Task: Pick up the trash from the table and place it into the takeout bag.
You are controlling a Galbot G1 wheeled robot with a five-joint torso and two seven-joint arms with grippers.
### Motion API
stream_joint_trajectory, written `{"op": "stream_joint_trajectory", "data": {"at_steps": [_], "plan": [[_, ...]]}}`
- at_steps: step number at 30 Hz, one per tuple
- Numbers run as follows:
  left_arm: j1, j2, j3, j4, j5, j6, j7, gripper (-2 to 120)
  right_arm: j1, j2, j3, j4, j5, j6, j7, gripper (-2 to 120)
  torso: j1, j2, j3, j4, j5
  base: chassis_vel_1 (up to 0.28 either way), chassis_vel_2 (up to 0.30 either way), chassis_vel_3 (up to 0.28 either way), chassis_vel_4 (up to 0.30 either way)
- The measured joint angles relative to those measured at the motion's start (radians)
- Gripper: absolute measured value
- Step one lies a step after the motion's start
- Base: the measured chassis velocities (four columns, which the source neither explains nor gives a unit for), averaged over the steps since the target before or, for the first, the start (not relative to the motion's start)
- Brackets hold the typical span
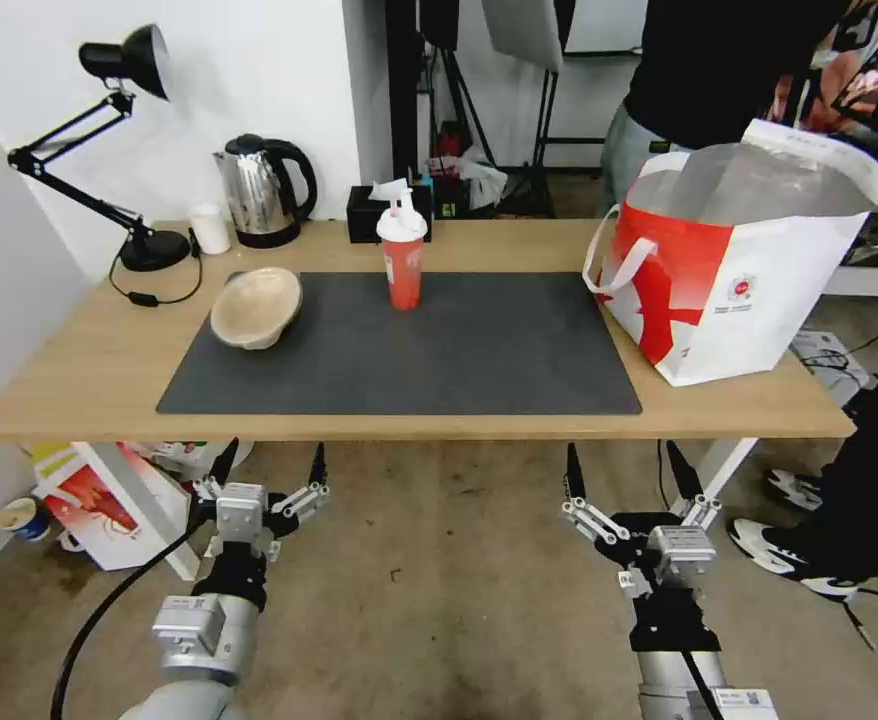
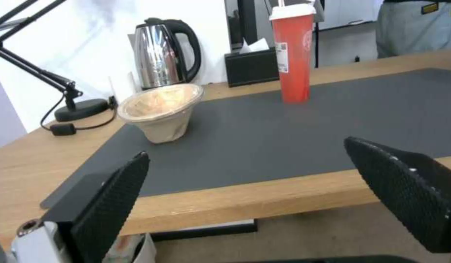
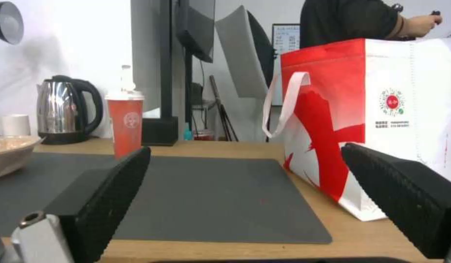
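Left hand [image 1: 269, 468]: fingers spread apart, nothing between them, held above and in front of the near edge of the tabletop [image 1: 89, 370], fingertips pointing forward. Right hand [image 1: 634, 470]: same posture, fingers apart and empty, above and in front of the near edge further right. Both hands are clear of every object.

Trash visible: two items. One beige pulp bowl [image 1: 256, 306] sits on the far-left corner of the dark grey mat [image 1: 459, 350], standing upright on its base with its opening facing up. One red drink cup [image 1: 402, 262] stands upright near the back edge of the mat, long axis vertical, white lid on top; its straw is hard to make out against the clutter behind.

One takeout bag [image 1: 729, 270] stands upright at the right end of the tabletop, just beside the mat, mouth open upward and foil lining showing. Its interior floor is hidden from the head camera. One white strap handle hangs on the side facing the mat; the far side is hidden by the bag itself.

Behind the cup: one black tissue box [image 1: 369, 215], partly hidden. Left rear: one kettle [image 1: 259, 190], one small white cup [image 1: 209, 228], one desk lamp [image 1: 119, 150].
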Motion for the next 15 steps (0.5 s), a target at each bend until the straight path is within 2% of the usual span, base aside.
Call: {"op": "stream_joint_trajectory", "data": {"at_steps": [6, 9, 11, 12, 14, 15], "plan": [[0.0, 0.0, 0.0, 0.0, 0.0, 0.0, 0.0, 100, 0.006, 0.001, 0.0, -0.004, 0.0, 0.004, 0.001, 100, 0.0, 0.0, 0.0, -0.0001, 0.0, 0.0, 0.0, 0.0, 0.0], [0.0, 0.0, 0.0, 0.0, 0.0, 0.0, 0.0, 100, 0.025, -0.009, 0.001, 0.014, 0.049, 0.046, -0.061, 100, 0.0, 0.0, 0.0, -0.0003, 0.0, 0.0, 0.0, 0.0, 0.0], [0.0, 0.0, 0.0, 0.0, 0.0, 0.0, 0.0, 100, 0.025, -0.009, 0.001, 0.014, 0.049, 0.046, -0.061, 100, 0.0, 0.0, 0.0, -0.0003, 0.0, 0.0, 0.0, 0.0, 0.0], [0.0, 0.0, 0.0, 0.0, 0.0, 0.0, 0.0, 100, 0.063, -0.043, 0.0, 0.06, 0.198, 0.086, -0.229, 100, 0.0, 0.0, 0.0, 0.0, 0.0, 0.0, 0.0, 0.0, 0.0], [0.0, 0.0, 0.0, 0.0, 0.0, 0.0, 0.0, 100, 0.11, -0.083, 0.01, 0.108, 0.325, 0.09, -0.346, 100, 0.0, 0.0, 0.0, 0.0, 0.0001, 0.0, 0.0, 0.0, 0.0], [0.0, 0.0, 0.0, 0.0, 0.0, 0.0, 0.0, 100, 0.11, -0.083, 0.01, 0.108, 0.325, 0.09, -0.346, 100, 0.0, 0.0, 0.0, 0.0, 0.0001, 0.0, 0.0, 0.0, 0.0]]}}
